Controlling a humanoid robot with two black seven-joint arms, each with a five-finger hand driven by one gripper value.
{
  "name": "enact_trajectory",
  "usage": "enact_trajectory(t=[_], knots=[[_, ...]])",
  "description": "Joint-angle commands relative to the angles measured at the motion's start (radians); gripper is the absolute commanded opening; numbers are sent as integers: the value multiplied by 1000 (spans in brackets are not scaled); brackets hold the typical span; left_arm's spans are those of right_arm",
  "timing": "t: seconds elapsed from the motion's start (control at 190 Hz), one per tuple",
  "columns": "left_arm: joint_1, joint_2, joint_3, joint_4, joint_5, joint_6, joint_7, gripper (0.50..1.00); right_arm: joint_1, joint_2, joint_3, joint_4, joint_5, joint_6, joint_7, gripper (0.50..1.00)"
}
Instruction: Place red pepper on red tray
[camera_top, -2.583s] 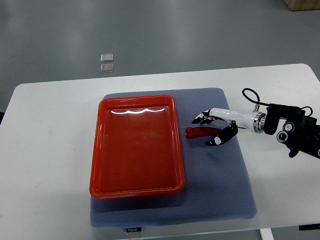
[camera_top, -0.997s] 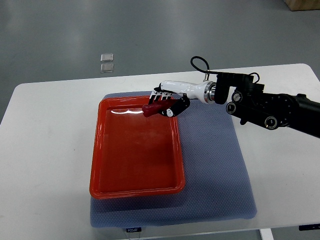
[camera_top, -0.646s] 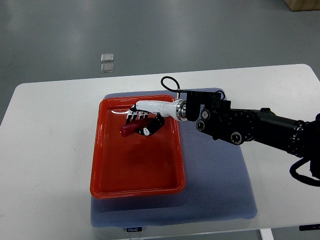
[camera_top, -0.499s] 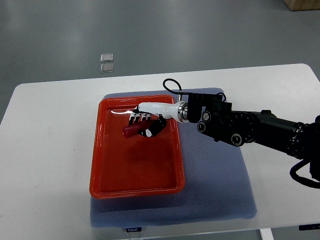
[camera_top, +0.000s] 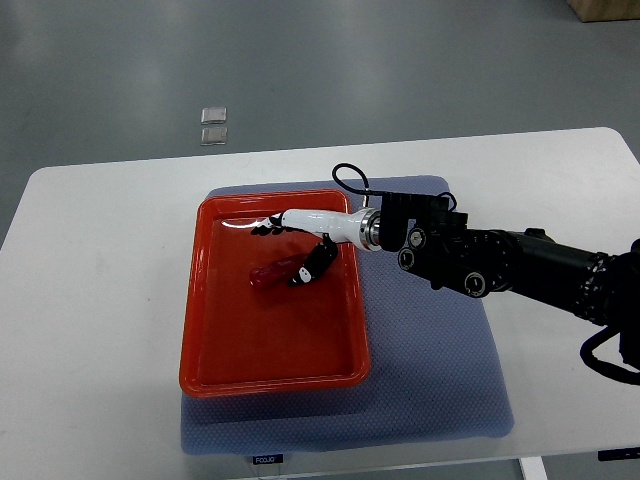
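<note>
The red pepper (camera_top: 272, 274) lies inside the red tray (camera_top: 205, 330), in its upper middle part. My right hand (camera_top: 288, 250) reaches in from the right over the tray. Its fingers (camera_top: 268, 227) are spread above the pepper and the thumb (camera_top: 312, 268) rests by the pepper's right end. The hand holds nothing. The left arm does not show.
The tray sits on a blue-grey mat (camera_top: 430, 370) on a white table (camera_top: 100, 300). My right forearm (camera_top: 500, 265) lies across the mat's upper right. Two small clear pieces (camera_top: 213, 124) lie on the floor beyond the table.
The right hand carried the pepper from the mat over the tray, lowered it, then opened. The pepper now lies on the tray floor and the fingers have lifted off it.
</note>
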Motion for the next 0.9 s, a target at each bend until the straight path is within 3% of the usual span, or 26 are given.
enact_trajectory(t=[0.0, 0.194, 0.478, 0.63, 0.787, 0.892], knots=[[0, 0, -2, 0, -2, 0, 0, 1000, 1, 0, 28, 0, 3, -1, 2, 905], [0, 0, -2, 0, 0, 0, -1, 1000, -17, 0, 330, 0, 153, 2, 0, 905], [0, 0, -2, 0, 0, 0, -1, 1000, -219, -38, 839, 3, 756, 28, 0, 913], [0, 0, -2, 0, -2, 1, 0, 1000, -307, -38, 893, 2, 986, 81, 2, 917], [0, 0, -2, 0, 0, 0, 0, 1000, -356, -31, 895, 2, 1020, 125, 3, 915], [0, 0, -2, 0, 0, 1, 0, 1000, -367, -31, 895, 0, 1026, 128, 37, 915]])
